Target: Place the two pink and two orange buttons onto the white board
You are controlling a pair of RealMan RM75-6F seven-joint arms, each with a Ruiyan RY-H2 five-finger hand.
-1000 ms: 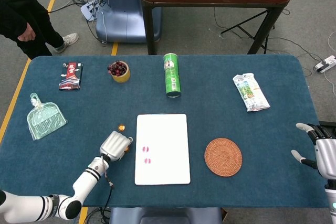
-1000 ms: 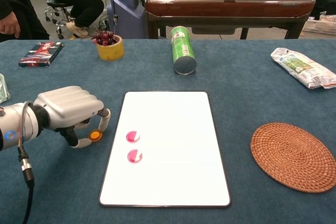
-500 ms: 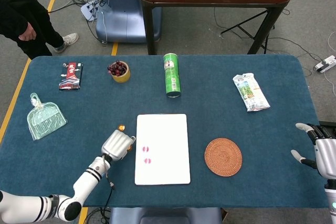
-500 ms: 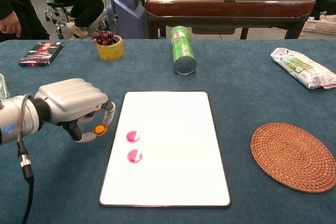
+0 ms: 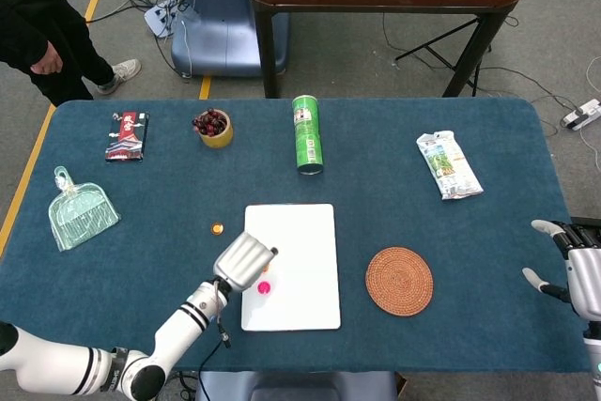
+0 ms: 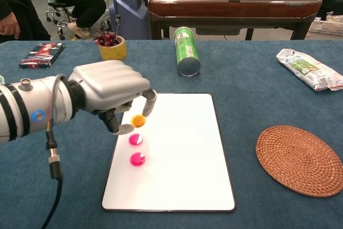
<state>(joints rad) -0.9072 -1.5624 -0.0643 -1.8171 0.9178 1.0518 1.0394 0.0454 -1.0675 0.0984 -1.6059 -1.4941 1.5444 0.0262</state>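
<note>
My left hand (image 6: 110,94) hovers over the left part of the white board (image 6: 177,154), pinching an orange button (image 6: 139,120) between thumb and a finger. In the head view that left hand (image 5: 243,258) covers the board's (image 5: 302,260) left edge. Two pink buttons (image 6: 135,139) (image 6: 138,159) lie on the board just below the held one; only one pink button (image 5: 264,287) shows in the head view. A second orange button (image 5: 217,228) lies on the blue cloth left of the board. My right hand (image 5: 575,269) rests at the far right table edge, fingers apart, holding nothing.
A woven coaster (image 6: 299,159) lies right of the board. A green can (image 6: 187,52) lies behind it, with a potted red succulent (image 6: 111,46), a dark packet (image 6: 43,54), a snack bag (image 6: 309,69) and a clear dustpan (image 5: 80,209) around. A person (image 5: 42,21) stands at the back left.
My left hand lifted the orange button off the cloth and carried it right, from beside the board to above its left part. The right hand stayed put.
</note>
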